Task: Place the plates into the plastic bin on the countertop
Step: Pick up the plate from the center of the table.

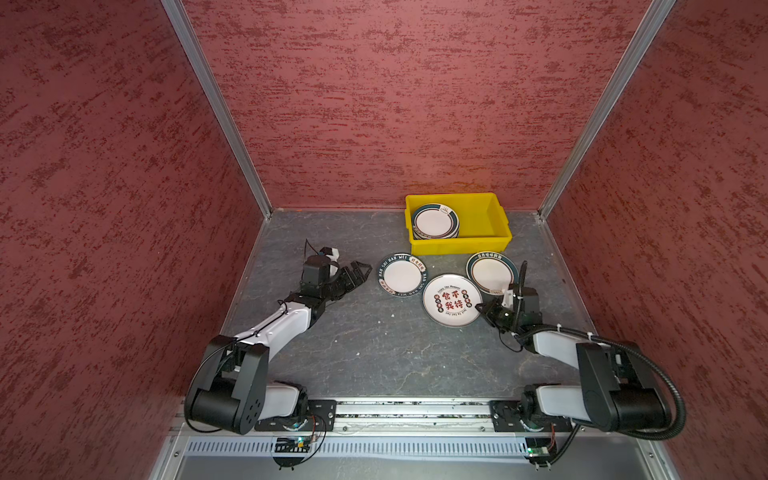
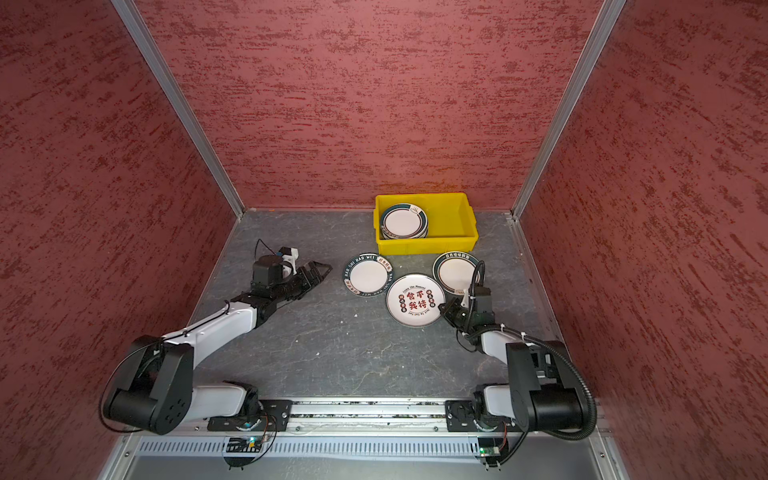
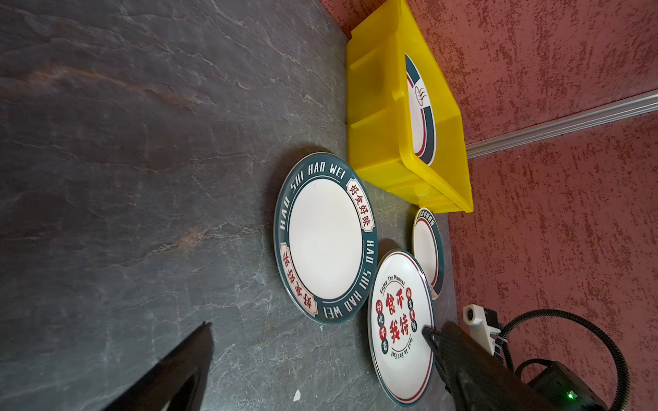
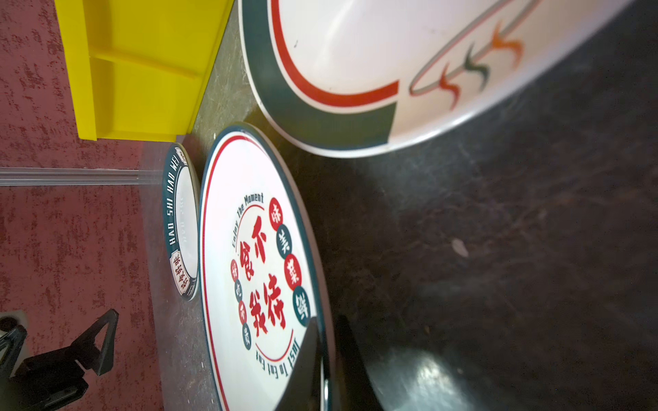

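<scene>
Red bumpy walls (image 1: 395,104) stand at nine, twelve and three o'clock. Shiny metal strips (image 1: 216,108) run up the corners. At six o'clock lies a silver rail (image 1: 411,411), a slotted grey strip (image 1: 395,448) just beside it.

Grey countertop (image 1: 374,357) — on it the plastic bin (image 1: 461,246), three plates (image 1: 401,275)

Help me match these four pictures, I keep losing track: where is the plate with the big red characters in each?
Top view: red-character plate right of centre, in front of the yellow bin.
Top view: same place.
Left wrist: beside the HAO WEI plate, at.
Right wrist: close up, filling the middle.
Shared landmark: the yellow bin.
</scene>
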Robot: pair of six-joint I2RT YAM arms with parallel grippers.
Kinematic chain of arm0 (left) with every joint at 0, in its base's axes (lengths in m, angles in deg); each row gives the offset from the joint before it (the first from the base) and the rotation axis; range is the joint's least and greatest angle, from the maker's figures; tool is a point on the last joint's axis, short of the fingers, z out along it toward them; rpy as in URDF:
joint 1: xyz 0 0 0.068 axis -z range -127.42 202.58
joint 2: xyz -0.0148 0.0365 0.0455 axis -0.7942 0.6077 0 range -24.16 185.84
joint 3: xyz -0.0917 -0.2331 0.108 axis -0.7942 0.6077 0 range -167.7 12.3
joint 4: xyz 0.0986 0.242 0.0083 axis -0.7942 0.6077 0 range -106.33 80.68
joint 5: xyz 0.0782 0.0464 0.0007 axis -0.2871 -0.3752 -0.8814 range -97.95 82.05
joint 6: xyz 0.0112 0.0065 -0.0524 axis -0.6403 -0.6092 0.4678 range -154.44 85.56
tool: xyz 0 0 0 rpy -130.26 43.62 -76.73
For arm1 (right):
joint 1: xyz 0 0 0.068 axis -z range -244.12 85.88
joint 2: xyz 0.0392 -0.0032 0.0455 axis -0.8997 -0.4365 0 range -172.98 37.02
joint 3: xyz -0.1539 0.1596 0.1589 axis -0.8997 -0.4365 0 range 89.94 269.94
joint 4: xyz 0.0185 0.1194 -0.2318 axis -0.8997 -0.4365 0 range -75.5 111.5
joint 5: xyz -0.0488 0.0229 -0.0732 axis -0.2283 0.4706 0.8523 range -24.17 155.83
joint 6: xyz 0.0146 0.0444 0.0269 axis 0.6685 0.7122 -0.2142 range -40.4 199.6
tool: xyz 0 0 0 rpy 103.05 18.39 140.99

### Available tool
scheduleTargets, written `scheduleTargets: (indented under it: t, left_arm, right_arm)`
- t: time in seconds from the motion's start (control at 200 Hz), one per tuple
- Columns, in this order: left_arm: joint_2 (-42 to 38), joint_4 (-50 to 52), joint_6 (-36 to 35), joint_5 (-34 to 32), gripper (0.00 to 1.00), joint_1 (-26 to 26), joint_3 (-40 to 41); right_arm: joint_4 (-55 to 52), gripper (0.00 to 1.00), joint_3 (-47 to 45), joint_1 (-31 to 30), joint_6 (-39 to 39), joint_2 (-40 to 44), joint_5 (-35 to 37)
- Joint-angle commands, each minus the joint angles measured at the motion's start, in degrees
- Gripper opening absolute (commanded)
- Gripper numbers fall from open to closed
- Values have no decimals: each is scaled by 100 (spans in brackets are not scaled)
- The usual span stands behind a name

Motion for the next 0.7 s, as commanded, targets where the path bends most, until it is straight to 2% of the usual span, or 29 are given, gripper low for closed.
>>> scheduleTargets:
  t: [0.0, 0.256, 0.406, 0.486, 0.586, 0.691]
  left_arm:
    - [67, -192, 24, 83, 99, -34, 2]
    - [22, -378, -400, 299, 100, -34, -28]
    - [170, -531, -484, 615, 100, -33, 5]
    - [215, -786, -532, 732, 99, -36, 121]
    - [261, -1136, -467, 830, 99, -38, 276]
    - [229, -1328, -422, 981, 99, -38, 362]
  right_arm:
    - [-502, 0, -73, 20, -29, 191, 237]
    - [-1349, 0, 63, 20, -69, 1258, 367]
    - [-1480, 0, 280, 21, 459, 1958, -208]
    - [-1684, 0, 544, 28, 610, 2255, -264]
    - [-1977, 0, 913, 24, 632, 2455, -156]
    - [-2014, 0, 1357, 20, 545, 2302, -46]
